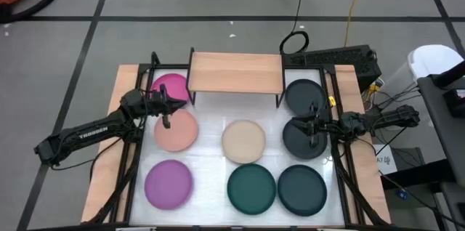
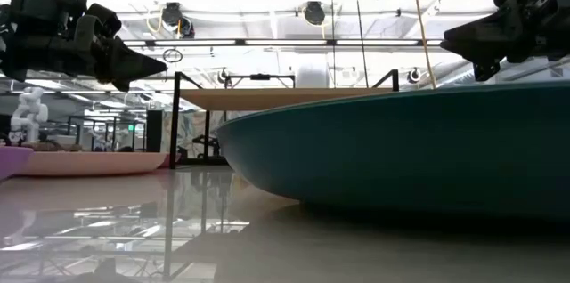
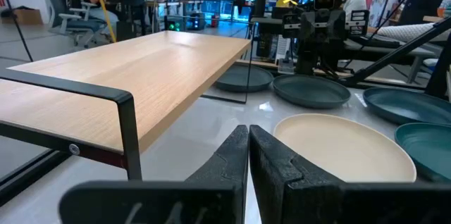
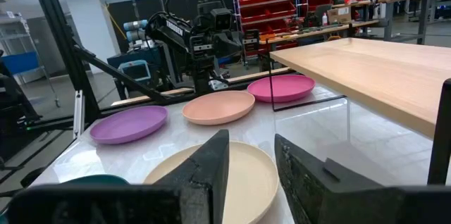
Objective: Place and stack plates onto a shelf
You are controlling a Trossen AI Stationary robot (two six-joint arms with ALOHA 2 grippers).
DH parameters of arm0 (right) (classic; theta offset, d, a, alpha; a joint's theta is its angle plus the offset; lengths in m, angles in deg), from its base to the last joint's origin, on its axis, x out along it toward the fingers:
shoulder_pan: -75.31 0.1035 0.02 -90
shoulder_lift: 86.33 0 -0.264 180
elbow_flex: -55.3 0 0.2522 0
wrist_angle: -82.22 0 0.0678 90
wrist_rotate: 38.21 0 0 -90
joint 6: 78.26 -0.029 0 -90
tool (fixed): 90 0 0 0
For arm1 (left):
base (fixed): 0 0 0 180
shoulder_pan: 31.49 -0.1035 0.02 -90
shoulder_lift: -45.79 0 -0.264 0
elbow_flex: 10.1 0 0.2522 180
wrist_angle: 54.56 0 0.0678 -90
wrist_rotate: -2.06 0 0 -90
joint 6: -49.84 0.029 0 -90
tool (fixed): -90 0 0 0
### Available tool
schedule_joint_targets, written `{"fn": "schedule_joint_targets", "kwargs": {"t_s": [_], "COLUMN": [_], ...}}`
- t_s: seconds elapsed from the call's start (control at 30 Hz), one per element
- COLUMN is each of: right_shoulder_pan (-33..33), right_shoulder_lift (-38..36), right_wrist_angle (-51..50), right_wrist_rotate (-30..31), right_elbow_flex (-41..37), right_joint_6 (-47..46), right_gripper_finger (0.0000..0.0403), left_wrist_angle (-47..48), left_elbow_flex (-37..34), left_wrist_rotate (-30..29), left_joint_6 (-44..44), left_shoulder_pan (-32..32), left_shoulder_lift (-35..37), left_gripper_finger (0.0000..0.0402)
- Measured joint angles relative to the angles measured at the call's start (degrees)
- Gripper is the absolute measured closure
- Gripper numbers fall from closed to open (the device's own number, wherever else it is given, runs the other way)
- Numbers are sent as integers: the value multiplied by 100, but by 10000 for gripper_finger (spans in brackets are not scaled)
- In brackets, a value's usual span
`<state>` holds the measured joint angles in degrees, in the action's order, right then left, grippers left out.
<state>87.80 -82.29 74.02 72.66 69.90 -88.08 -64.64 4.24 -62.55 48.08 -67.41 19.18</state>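
The low shelf with a light wooden board and thin black legs stands bare at the far middle of the white counter; no plate is on it yet. The left end effector, fingers pressed together, hovers between the round matte magenta plate and the salmon pink plate. The right end effector, fingers slightly apart, hangs over a charcoal plate. A good pick likely means spreading the fingers, dropping to a plate's rim, pinching the edge and lifting level before crossing to the shelf. White lettering on the left arm reads "TROSSEN".
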Motion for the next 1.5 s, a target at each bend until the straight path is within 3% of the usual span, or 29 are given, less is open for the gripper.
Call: {"fn": "schedule_joint_targets", "kwargs": {"t_s": [0.47, 1.3, 1.5], "right_shoulder_pan": [0, -2, -2], "right_shoulder_lift": [2, -1, -1], "right_wrist_angle": [62, 3102, 3101], "right_wrist_rotate": [1, 3, 370], "right_elbow_flex": [0, -2, -2], "right_joint_6": [-1, -296, 472], "right_gripper_finger": [303, 303, 303], "left_wrist_angle": [0, 1, 0], "left_elbow_flex": [0, 0, 0], "left_wrist_rotate": [-2, -1, -2], "left_joint_6": [0, 0, 0], "left_shoulder_pan": [2, 1, 0], "left_shoulder_lift": [-2, 0, -1], "left_gripper_finger": [380, 380, 380]}}
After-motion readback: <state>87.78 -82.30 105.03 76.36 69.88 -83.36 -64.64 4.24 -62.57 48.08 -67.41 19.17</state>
